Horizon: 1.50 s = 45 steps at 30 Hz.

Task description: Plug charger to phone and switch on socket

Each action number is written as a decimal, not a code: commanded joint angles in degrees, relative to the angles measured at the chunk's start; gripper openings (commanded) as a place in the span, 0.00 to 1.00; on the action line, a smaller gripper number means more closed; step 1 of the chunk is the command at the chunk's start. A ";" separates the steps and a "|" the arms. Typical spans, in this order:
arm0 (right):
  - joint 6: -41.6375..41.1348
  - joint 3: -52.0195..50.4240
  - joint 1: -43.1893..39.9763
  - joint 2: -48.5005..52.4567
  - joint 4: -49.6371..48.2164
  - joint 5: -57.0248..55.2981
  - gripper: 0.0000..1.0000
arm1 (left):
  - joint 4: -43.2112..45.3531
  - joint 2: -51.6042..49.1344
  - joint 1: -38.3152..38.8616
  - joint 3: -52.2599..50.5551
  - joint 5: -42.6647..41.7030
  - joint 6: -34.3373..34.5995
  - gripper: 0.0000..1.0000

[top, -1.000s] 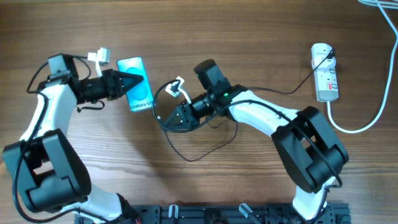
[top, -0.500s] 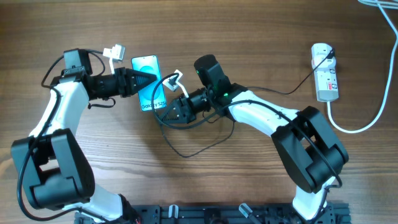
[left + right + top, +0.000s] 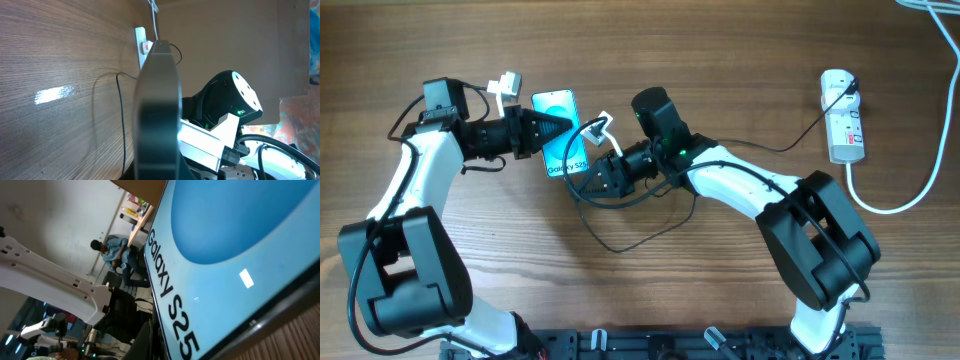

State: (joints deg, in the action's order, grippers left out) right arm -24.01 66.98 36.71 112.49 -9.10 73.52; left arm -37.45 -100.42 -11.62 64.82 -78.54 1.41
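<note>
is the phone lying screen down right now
No, the overhead view shows the phone with its light blue screen and the Galaxy lettering facing up toward the camera.

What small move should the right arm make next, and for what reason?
Probably ease the right gripper slightly forward, toward the bottom edge of the flat light-blue smartphone. The left gripper is shut on that phone, and the right one, apparently shut on the thin black charger cable, sits just short of that edge.
</note>
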 commanded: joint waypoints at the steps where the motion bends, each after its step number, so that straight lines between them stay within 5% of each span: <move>1: -0.20 0.09 -0.02 -1.44 -1.31 -0.17 0.04 | -0.17 0.98 0.24 0.00 -3.02 1.25 0.04; 36: -5.27 0.09 -1.55 -1.44 -2.32 -3.23 0.04 | 2.82 0.98 0.09 0.00 -1.09 5.03 0.04; 45: -12.81 0.07 -2.51 -1.44 -6.84 -5.01 0.04 | 3.30 0.98 0.11 0.00 -1.09 5.03 0.04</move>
State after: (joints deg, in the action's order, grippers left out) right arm -34.02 66.76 35.90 112.49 -13.56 73.06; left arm -33.45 -100.42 -11.79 64.86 -77.28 6.39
